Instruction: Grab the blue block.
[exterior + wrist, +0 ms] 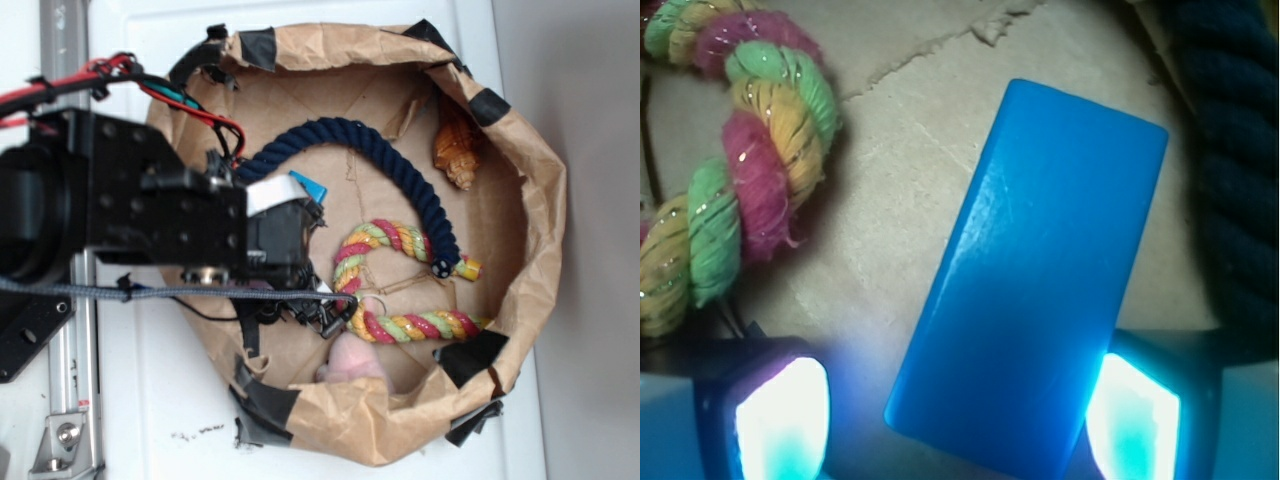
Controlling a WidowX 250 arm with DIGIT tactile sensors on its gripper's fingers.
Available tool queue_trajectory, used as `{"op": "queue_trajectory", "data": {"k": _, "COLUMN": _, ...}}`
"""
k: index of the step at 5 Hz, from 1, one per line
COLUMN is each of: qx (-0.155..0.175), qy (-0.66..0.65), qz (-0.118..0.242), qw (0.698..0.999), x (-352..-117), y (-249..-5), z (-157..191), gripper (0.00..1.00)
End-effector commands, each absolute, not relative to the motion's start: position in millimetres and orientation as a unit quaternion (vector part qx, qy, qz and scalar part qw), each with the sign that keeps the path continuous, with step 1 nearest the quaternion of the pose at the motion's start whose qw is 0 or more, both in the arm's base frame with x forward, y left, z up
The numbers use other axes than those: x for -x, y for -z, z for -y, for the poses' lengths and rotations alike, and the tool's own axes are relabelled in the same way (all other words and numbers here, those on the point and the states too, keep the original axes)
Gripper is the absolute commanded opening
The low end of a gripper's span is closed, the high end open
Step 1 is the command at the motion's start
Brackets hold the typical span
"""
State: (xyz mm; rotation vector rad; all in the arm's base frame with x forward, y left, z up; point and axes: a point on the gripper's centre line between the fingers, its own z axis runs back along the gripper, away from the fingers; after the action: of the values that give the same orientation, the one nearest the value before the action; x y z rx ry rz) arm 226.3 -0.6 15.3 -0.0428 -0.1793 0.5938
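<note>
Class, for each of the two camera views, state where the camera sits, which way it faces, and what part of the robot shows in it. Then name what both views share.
Exterior: sits overhead, facing down into the paper-lined basket; shows the black arm covering most of the blue block.
Wrist: sits on the arm, facing down at the basket floor; shows the end effector with its lit fingertips either side of the blue block.
Shared: blue block, navy rope, multicoloured rope.
</note>
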Motion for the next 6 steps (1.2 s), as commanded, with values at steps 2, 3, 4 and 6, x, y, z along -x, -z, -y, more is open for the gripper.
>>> {"op": "queue_trajectory", "data": {"k": 2, "qx": 0.027, "qy": -0.282, "qz": 0.105, "qw": 0.953, "x": -228, "y": -30, "z": -24, "gripper": 0.00}}
{"op": "queue_trajectory", "data": {"k": 3, "qx": 0.013, "qy": -0.272, "qz": 0.098, "qw": 0.957, "x": -227, "y": -30, "z": -24, "gripper": 0.00}}
{"op": "queue_trajectory", "data": {"k": 4, "qx": 0.015, "qy": -0.269, "qz": 0.096, "qw": 0.958, "x": -227, "y": -31, "z": -25, "gripper": 0.00}}
{"op": "queue_trajectory", "data": {"k": 6, "qx": -0.001, "qy": -0.162, "qz": 0.117, "qw": 0.980, "x": -228, "y": -98, "z": -40, "gripper": 0.00}}
